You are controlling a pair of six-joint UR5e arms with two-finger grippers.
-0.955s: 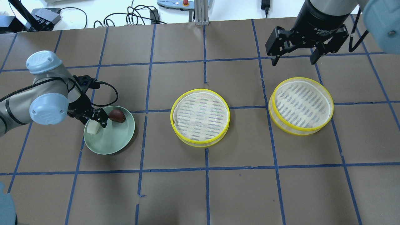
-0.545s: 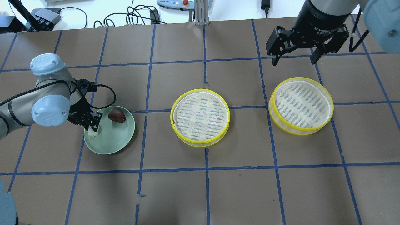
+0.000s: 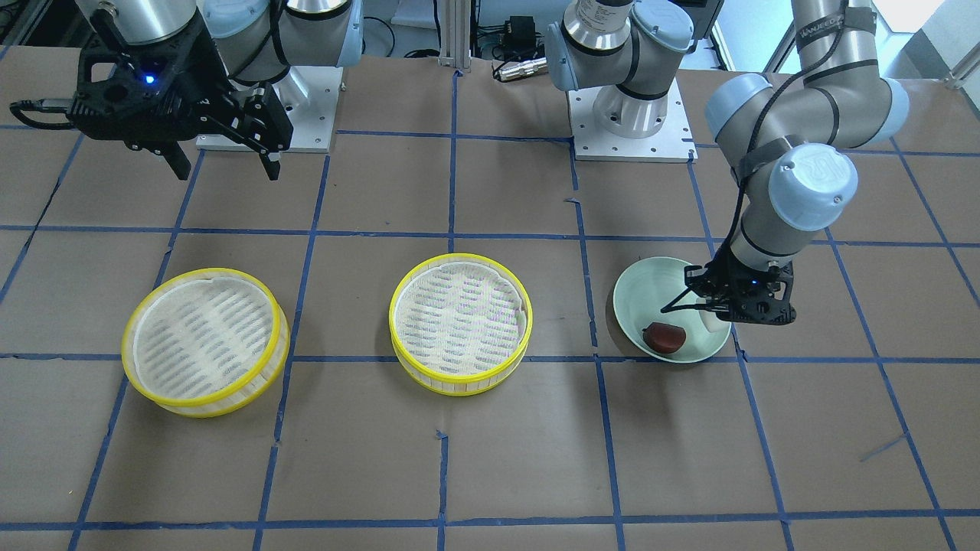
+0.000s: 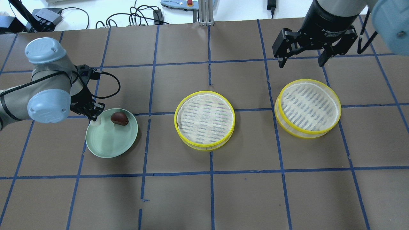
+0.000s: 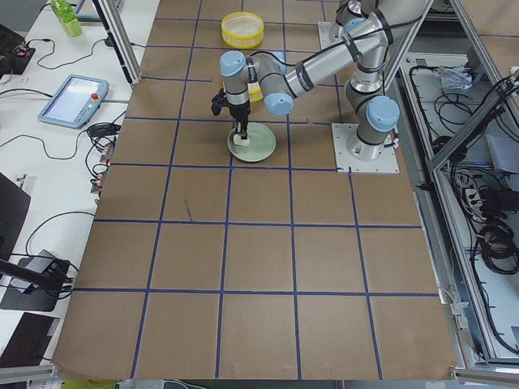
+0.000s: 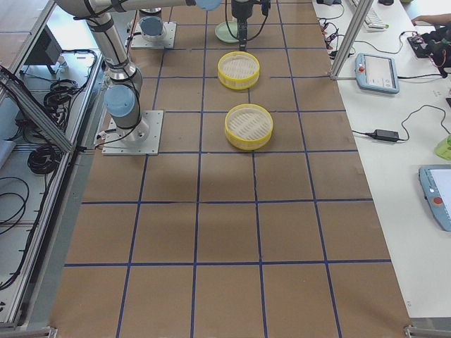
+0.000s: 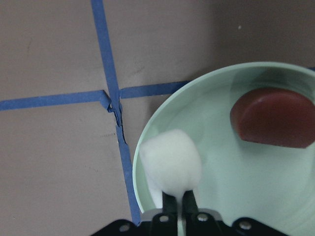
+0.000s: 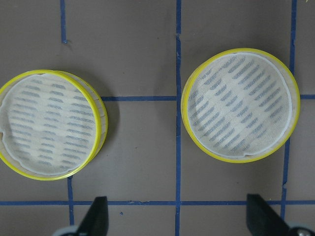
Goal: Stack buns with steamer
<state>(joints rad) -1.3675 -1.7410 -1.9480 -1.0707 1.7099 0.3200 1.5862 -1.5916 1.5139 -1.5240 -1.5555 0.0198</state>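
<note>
The white bun [image 7: 170, 162] is pinched at its lower end between my left gripper's [image 7: 178, 199] nearly closed fingers, over the left rim of the pale green plate [image 4: 108, 147]. In the overhead view only a bit of the white bun [image 4: 95, 122] shows under the left gripper [image 4: 93, 114]. The dark reddish-brown bun [image 4: 119, 118] lies on the plate's far side, apart from the gripper. Two yellow-rimmed steamer trays, a middle one [image 4: 176, 116] and a right one [image 4: 277, 102], stand empty. My right gripper [image 4: 300, 59] hangs open and empty beyond the right steamer.
Blue tape lines grid the brown table. Cables and a controller lie past the far edge [image 4: 140, 16]. The robot bases [image 3: 632, 115] stand at the table's back. The right wrist view shows both steamers [image 8: 101, 118] [image 8: 183, 103] side by side below.
My left gripper has shut on the white bun and lifted it a little at the plate's left rim. The right gripper has barely moved.
</note>
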